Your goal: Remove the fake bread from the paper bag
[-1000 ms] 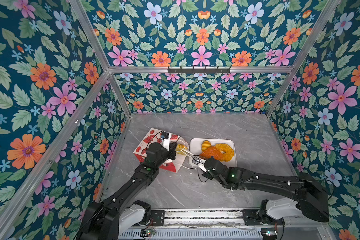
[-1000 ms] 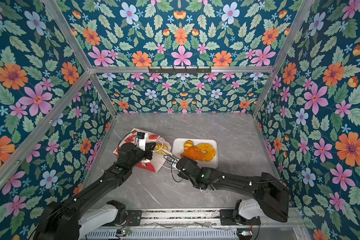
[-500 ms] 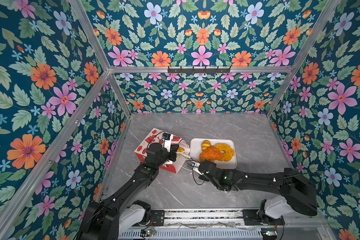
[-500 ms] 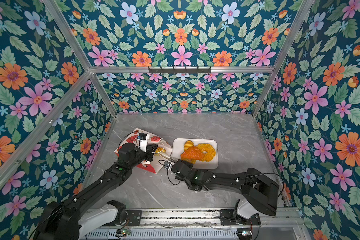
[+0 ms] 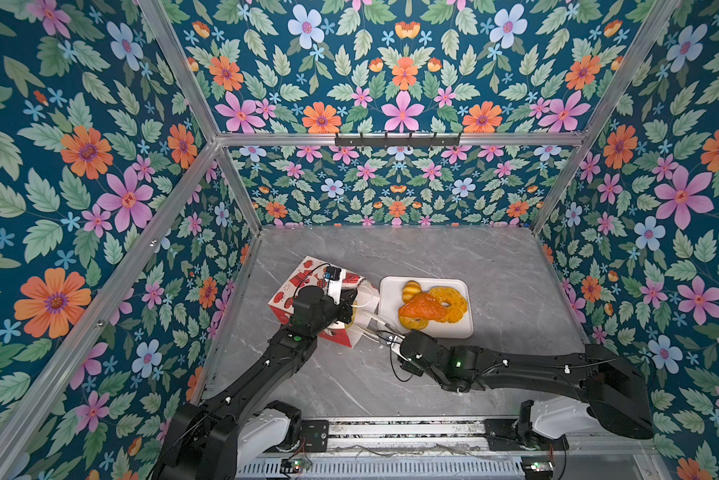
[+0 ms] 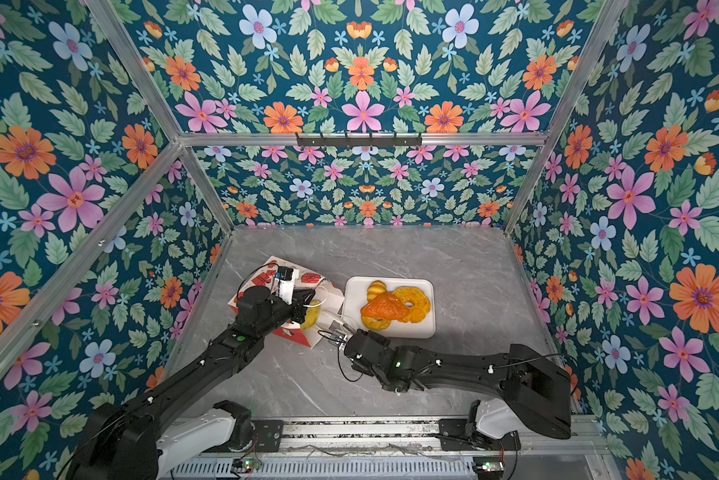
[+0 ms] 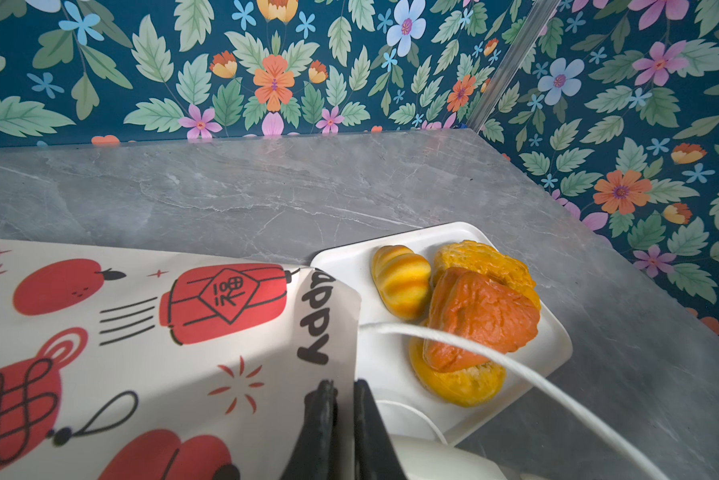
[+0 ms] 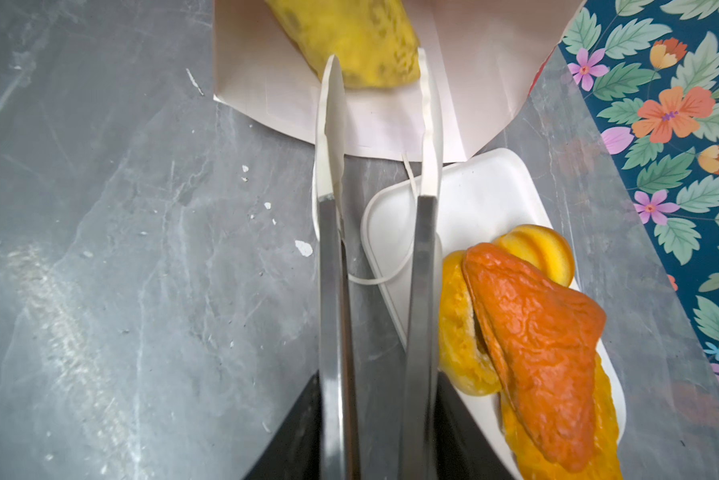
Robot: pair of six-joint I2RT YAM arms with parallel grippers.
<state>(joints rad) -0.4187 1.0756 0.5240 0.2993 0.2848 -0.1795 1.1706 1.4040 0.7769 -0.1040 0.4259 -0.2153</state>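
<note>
Top views: the paper bag (image 5: 305, 274) lies on its side on the grey table (image 5: 432, 257), its mouth toward the white tray (image 5: 391, 291) just beside it; we can read no print from here. Most of the fake bread (image 5: 426, 309) is piled on the tray. In a top view one yellow loaf (image 6: 311, 314) sits in the bag's mouth. The left gripper (image 5: 351, 301) is at the mouth's upper edge, and the right gripper (image 5: 374, 324) points at the mouth from the table side. Left wrist: black letters "appy" run along the bag's rim, and a red lantern print carries characters we cannot make out. The jaws are pinched nearly together on the paper rim. A white cord handle (image 7: 515, 365) crosses over the tray. Right wrist: the jaws are parted and grasp nothing, with the tips flanking the loaf's end. We cannot tell whether they touch it.
</note>
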